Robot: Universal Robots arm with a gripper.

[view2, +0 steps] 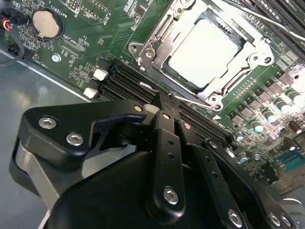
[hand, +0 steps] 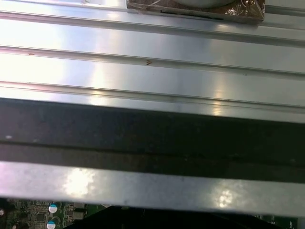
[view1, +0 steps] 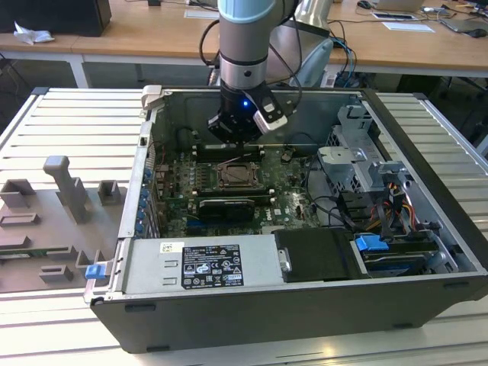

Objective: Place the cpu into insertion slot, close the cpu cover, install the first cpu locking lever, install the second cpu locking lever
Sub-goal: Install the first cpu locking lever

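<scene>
The cpu lies flat in the insertion slot, its pale face showing through the window of the cpu cover, which is down over it. A thin locking lever runs along the socket's near edge. The gripper has its black fingers pressed together, their tips at that lever. In the exterior view the gripper hangs just beyond the socket inside the open computer case, which lies on a ribbed metal table.

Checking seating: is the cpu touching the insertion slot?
Touching. The second wrist view shows the cpu lying inside the insertion slot, framed by its metal rim.
</scene>
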